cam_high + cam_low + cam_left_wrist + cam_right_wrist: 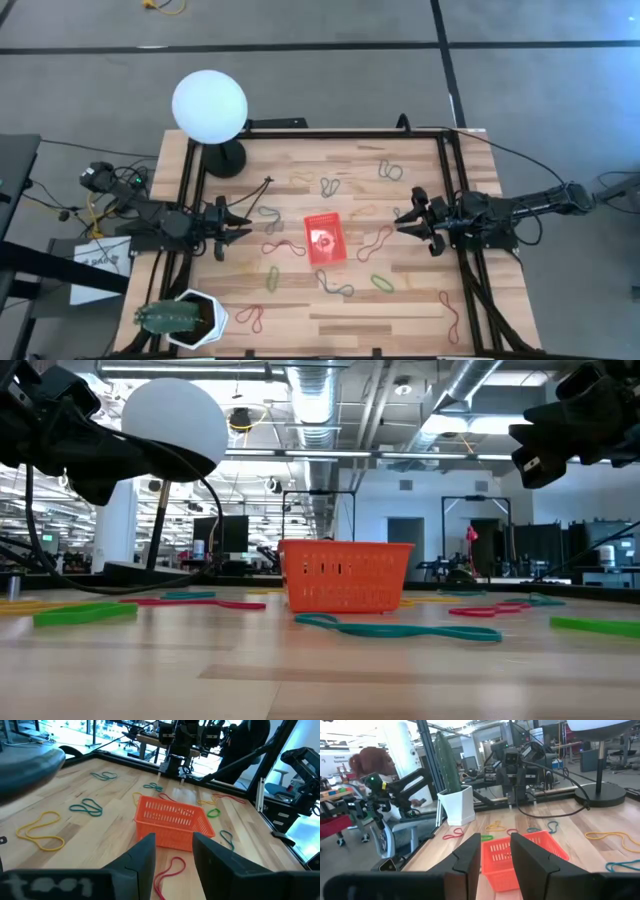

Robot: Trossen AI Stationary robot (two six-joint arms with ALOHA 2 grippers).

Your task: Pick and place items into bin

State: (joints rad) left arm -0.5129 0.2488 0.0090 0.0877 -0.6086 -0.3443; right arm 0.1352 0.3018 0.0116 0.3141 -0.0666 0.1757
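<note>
- Dark fingers of the left gripper (236,229) stand parted with a clear gap and nothing between them; it hangs above the table's left side, pointing toward the middle.
- The right gripper (408,221) mirrors it on the right side, its fingers also apart and holding nothing, aimed back at the centre.
- Between the two, well apart from both, the red bin (325,240) sits upright on the wooden table (400,310); its perforated walls show in the left wrist view (172,821).
- Around the bin lie the rubber-band loops (376,241), scattered flat on the wood: a red one (284,247) just to its left, a green one (383,283) and a dark one (335,285) toward the near edge, and a yellow one (360,211) farther back.
- In the low view a teal loop (400,628) lies in front of the bin and a bright green band (85,614) off to one side.
- At the table's back left stands a lamp with a white globe (209,105) on a black base.
- A white hexagonal pot (186,321) with a cactus sits at the near left corner.
- Black cables (252,198) trail across the wood from the lamp side.
</note>
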